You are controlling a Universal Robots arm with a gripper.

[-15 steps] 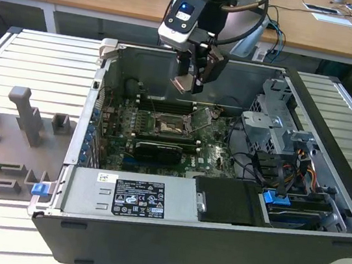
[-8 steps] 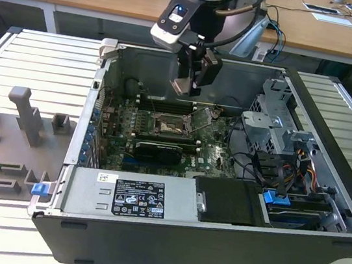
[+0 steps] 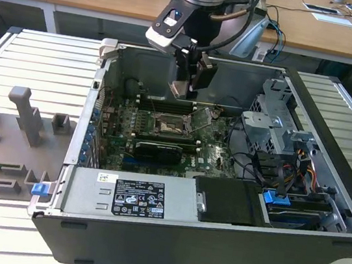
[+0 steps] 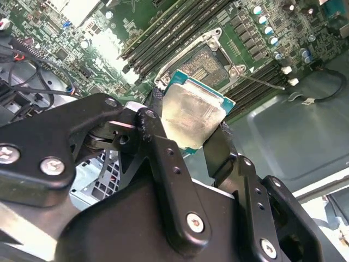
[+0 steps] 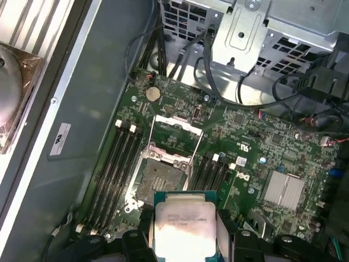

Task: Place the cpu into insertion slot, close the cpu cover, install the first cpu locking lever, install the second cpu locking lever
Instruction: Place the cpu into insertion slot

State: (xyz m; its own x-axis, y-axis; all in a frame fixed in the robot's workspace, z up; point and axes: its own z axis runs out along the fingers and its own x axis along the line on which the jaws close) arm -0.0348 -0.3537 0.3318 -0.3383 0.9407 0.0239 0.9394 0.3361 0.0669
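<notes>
Cpu [image 4: 193, 114] sat clamped by its edges in my gripper [image 3: 191, 81], hovering above the insertion slot [image 5: 161, 179], cpu cover [image 5: 175, 134] flipped open. I judged any tilt or offset risked crooked seating, damaging the slot.

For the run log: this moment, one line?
gripper: jaws shut on cpu | cpu: aloft, not in insertion slot | cpu cover: open

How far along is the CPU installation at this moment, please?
Nothing looks installed yet. The gripper holds the cpu above the board, the insertion slot lies empty, and the cpu cover stands raised. Seating it, closing the cover and locking remain.
</notes>
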